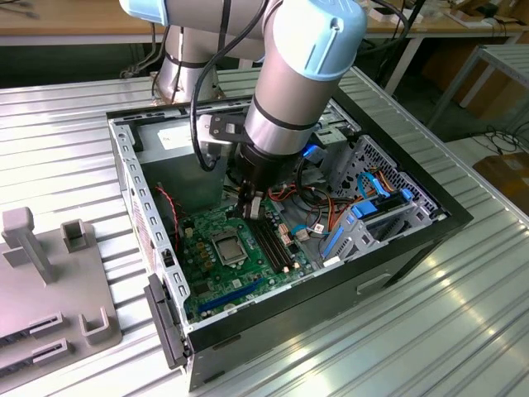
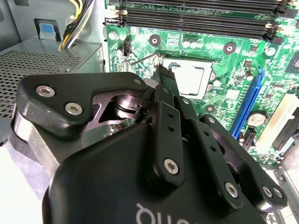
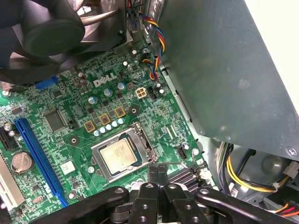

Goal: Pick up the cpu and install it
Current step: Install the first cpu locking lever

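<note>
Cpu [image 3: 119, 155] installation; contents by size, largest first.

1. Ribbed silver metal table [image 1: 463, 331], bearing all below.
2. Open black computer case [image 1: 413, 240] with grey steel inner walls.
3. Grey cylindrical robot arm [image 1: 289, 91] with pale blue caps, reaching down into the case.
4. Green motherboard [image 3: 154, 121], lying flat in the case floor.
5. Black linked-finger gripper [image 3: 158, 169]: fingers pressed together with nothing between them, tips low over the board just beside the socket.
6. Square socket with silver metal frame [image 3: 100, 156], near the board's middle.
7. The cpu, a small flat square chip with a pale silver-grey metal face: seated inside the socket frame, lying level.

Risks, as judged: the clenched tips stand very near the socket edge. A slip sideways could scrape the frame or nearby board parts, and pressing on a chip not fully seated could bend contacts beneath.

Hidden or unclear: whether the tips touch the board or the thin wire lever [image 2: 140, 59]; whether that lever is latched; the chip's underside and seating.
</note>
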